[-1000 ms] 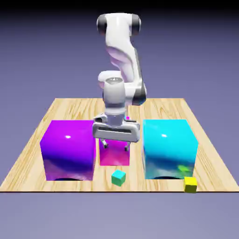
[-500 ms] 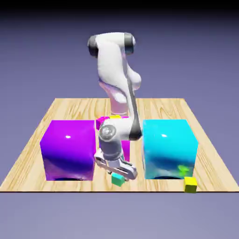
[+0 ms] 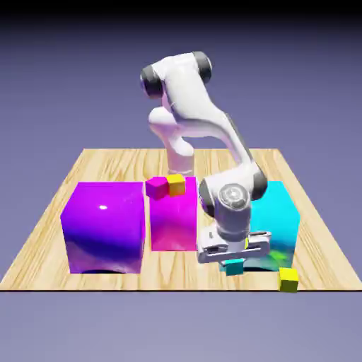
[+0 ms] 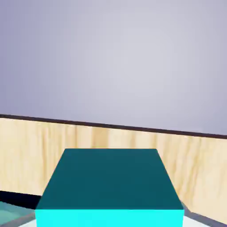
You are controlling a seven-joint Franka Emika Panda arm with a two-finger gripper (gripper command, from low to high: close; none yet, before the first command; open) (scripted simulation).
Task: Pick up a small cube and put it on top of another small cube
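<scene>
and the fingers (image 3: 233, 263) have the small teal cube (image 3: 233, 267) pinched, right in front of the big cyan block (image 3: 277, 219)! swing too low toward the tiny yellow cube (image 3: 288, 280) beside that block, and the carried cube could knock it off the desk (image 3: 170, 277)!

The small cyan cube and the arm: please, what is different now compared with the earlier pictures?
The jaws have closed on the small cyan cube and carried it toward the exterior view's right, in front of the big cyan block. The purple block and the yellow cube at the table's front edge stayed put.
</scene>
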